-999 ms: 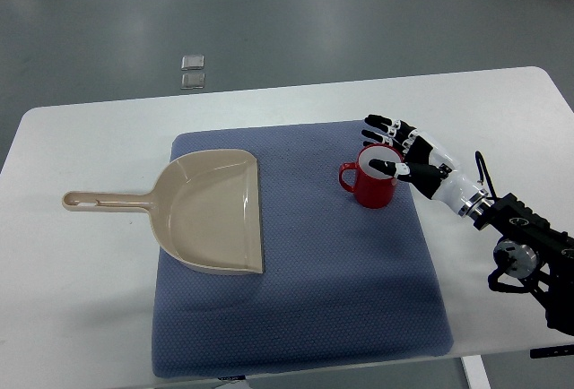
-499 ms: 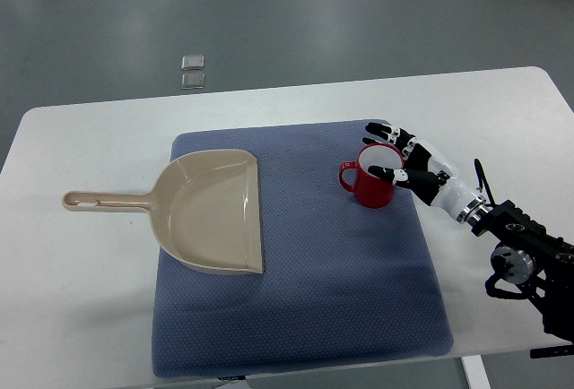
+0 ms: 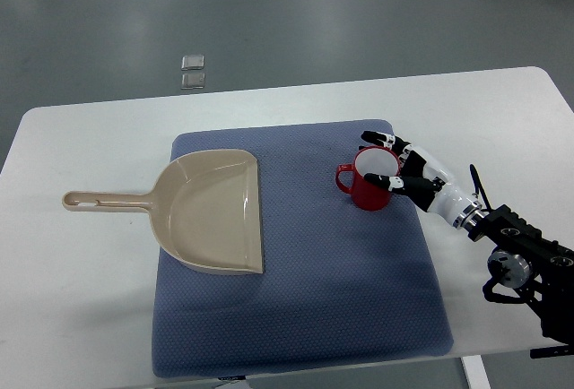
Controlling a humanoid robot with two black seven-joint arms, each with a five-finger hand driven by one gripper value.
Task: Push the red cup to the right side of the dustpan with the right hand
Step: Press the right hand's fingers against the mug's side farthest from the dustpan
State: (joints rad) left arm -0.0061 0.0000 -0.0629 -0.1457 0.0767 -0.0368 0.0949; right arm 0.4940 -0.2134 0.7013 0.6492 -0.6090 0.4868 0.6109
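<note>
Spread fingers of the right hand are pressing against the right side of the red cup, cradling rather than gripping it. The cup is standing upright on the blue mat (handle pointing left), well apart from the beige dustpan lying to its left.

Just left of the right hand, touching it, the cup stands on the mat; the dustpan lies farther left, well apart

red cup upright, right of beige dustpan
</note>
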